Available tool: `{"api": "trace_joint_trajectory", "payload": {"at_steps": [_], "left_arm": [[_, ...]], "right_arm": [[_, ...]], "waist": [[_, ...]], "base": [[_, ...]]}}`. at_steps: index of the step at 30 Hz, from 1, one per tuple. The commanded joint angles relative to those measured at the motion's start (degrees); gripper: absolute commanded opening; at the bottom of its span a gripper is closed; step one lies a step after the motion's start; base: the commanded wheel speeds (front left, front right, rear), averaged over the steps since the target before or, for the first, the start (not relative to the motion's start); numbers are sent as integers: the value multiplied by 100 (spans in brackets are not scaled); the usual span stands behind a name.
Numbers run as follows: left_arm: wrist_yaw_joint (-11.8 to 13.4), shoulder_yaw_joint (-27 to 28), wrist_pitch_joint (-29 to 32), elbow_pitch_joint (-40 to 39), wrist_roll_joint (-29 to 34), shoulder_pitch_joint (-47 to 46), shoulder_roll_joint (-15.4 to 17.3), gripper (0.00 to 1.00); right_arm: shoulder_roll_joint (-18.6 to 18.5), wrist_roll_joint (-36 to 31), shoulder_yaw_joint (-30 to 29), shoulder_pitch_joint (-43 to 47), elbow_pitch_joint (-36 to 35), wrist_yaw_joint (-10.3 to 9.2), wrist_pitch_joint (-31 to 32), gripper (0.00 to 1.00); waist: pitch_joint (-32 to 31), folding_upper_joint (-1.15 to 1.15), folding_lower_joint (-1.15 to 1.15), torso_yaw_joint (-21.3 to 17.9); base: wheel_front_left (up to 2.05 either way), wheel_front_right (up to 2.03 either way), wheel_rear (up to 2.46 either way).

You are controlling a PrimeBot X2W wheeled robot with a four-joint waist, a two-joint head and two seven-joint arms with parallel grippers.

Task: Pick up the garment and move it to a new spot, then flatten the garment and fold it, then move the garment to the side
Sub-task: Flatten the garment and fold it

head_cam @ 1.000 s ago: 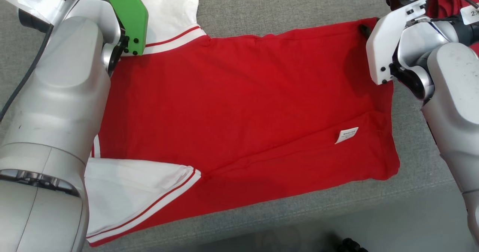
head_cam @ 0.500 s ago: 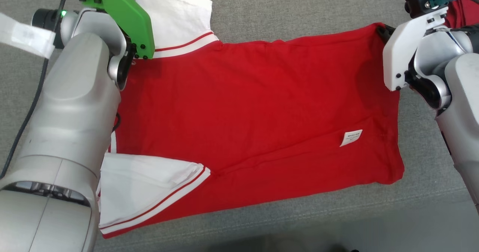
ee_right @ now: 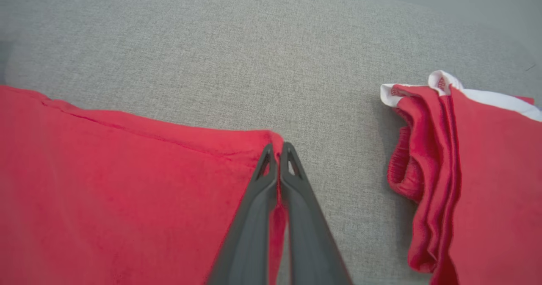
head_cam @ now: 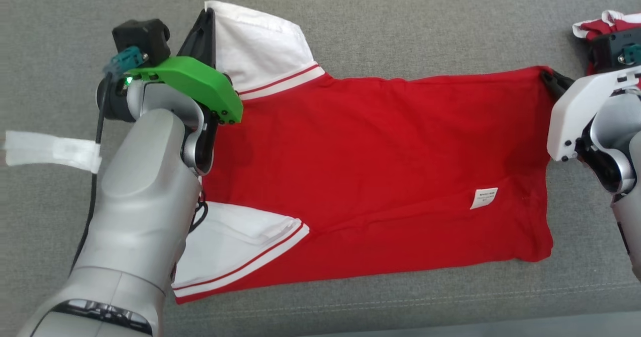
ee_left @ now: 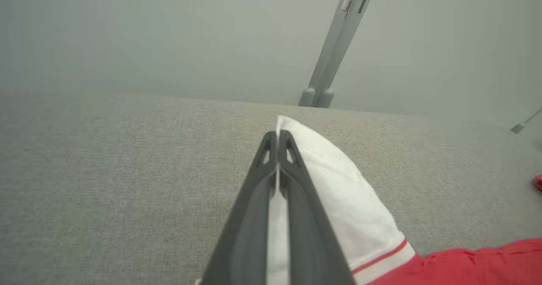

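Since a second ago the right gripper [ee_right: 278, 149] has closed on the red garment [head_cam: 380, 166], pinching its far hem corner, and the head camera has shifted. The garment lies flat on the grey cushion [head_cam: 400, 21]. The left gripper [ee_left: 278, 137], jaws pressed together, pinches its white sleeve [ee_left: 338, 179]. A folded red shirt [ee_right: 487, 170] lies near the right gripper.

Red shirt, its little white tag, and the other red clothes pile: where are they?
red shirt [head_cam: 380, 141], head view, middle of its body.
white tag [head_cam: 484, 198], head view, centre of the tag.
red clothes pile [ee_right: 495, 170], right wrist view, its flat red side.
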Motion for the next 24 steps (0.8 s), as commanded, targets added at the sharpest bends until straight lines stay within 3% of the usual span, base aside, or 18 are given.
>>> {"api": "trace_joint_trajectory", "payload": {"at_steps": [1,8,18,24], "left_arm": [[48,13,-51,-173,-72,246,-4,0],[129,28,149,-1483,-335,1525,153,0],[942,38,1052,-3823,-462,3575,820,0],[1282,-23,1376,-4666,-501,4308,961,0]], "right_arm": [[-75,-31,18,187,-59,-9,-47,0],[-356,-103,476,625,-171,-9,-67,0],[-1065,62,1666,843,-163,-9,-89,0],[-1528,228,2443,694,-171,-9,-136,0]], "waist": [[-325,0,0,258],[-735,0,0,378],[-1135,0,0,571],[-1197,0,0,642]], "base": [[0,0,0],[0,0,0],[0,0,0],[0,0,0]]}}
